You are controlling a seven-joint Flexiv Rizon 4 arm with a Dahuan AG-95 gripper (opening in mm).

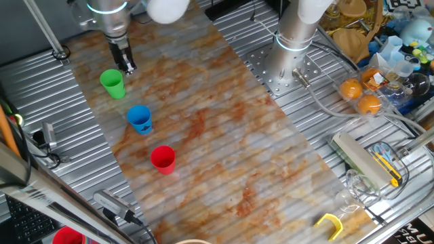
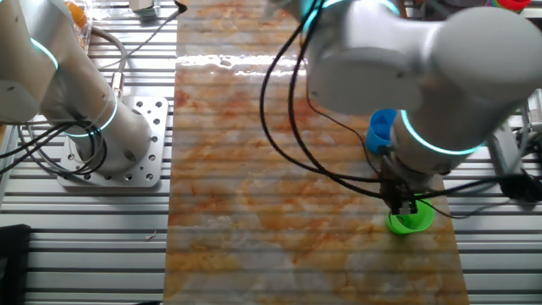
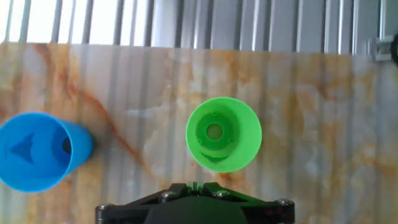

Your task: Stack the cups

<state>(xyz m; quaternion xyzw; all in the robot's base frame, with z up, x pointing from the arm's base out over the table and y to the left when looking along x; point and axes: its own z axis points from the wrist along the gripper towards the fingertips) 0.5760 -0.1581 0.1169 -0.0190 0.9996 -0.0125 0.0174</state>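
Note:
Three cups stand upright and apart in a row on the marble-pattern mat. The green cup (image 1: 112, 83) is at the far end, the blue cup (image 1: 140, 118) in the middle, the red cup (image 1: 163, 159) nearest. My gripper (image 1: 127, 66) hangs just beside and above the green cup's rim, jaws closed together with nothing between them. In the other fixed view the gripper (image 2: 404, 206) is right over the green cup (image 2: 411, 220), with the blue cup (image 2: 381, 129) behind the arm. The hand view looks down into the green cup (image 3: 222, 134) and the blue cup (image 3: 37, 152); the red cup is out of that view.
A second robot base (image 1: 293, 51) stands on the metal table beside the mat. Oranges (image 1: 359, 95), clear cups and tools lie at the right edge. Another red cup (image 1: 68, 236) sits off the mat at the bottom left. A clamp (image 1: 47, 139) sits left of the mat.

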